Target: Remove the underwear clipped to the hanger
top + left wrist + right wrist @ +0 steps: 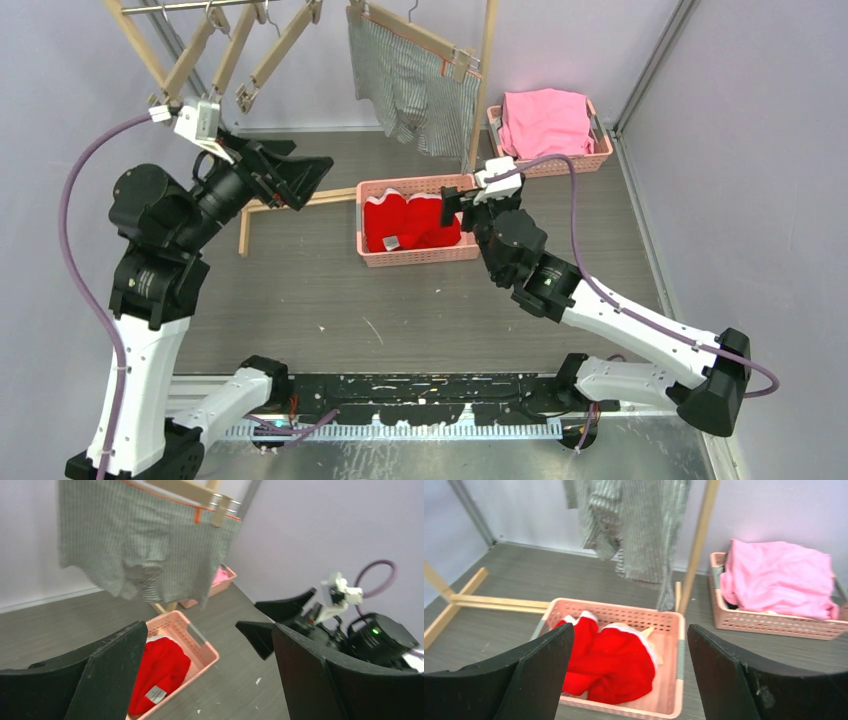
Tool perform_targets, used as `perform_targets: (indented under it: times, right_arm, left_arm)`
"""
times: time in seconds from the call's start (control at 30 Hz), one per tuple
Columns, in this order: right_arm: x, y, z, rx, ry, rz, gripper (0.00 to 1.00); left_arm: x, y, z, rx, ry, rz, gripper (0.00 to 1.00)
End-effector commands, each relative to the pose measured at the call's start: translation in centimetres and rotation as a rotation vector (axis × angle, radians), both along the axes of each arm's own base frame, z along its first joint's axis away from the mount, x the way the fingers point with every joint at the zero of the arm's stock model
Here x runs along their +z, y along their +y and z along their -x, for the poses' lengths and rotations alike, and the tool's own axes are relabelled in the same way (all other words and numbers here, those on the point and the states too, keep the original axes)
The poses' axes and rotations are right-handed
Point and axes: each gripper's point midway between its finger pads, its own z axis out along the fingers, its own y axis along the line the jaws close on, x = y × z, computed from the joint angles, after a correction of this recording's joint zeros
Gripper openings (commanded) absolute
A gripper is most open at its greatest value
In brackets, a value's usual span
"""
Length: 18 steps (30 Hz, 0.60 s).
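Wide and empty for the next pull, my right gripper [452,208] hangs at the right end of the basket [415,256], left gripper [305,172] beyond its left. Red briefs [410,222] lie inside; striped briefs [415,90] hang clipped to the hanger [415,35] behind.

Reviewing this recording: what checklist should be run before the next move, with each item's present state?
1. Left pincer open and empty: ok.
2. Right pincer open and empty: ok.
3. Striped underwear off the hanger: not ok, a clip holds it.
4. Red underwear inside the near basket: ok.
5. Peach underwear accounted for: cannot tell.
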Motion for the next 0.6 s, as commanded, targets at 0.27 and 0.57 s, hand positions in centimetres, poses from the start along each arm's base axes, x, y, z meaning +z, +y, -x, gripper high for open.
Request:
perform_targets:
  times: [0.27, 0.57]
  right_arm:
    - [5.9, -6.4, -4.3, -0.276, -0.121, -0.035, 0.76]
    - [8.2, -10.2, -6.1, -0.393, -0.181, -0.109, 0.5]
  left_arm:
    - [1.2, -3.9, -2.3, -0.093, -0.012, -0.167, 0.98]
    - [-1.4, -8.1, -6.3, 0.075, 0.009, -0.439, 0.98]
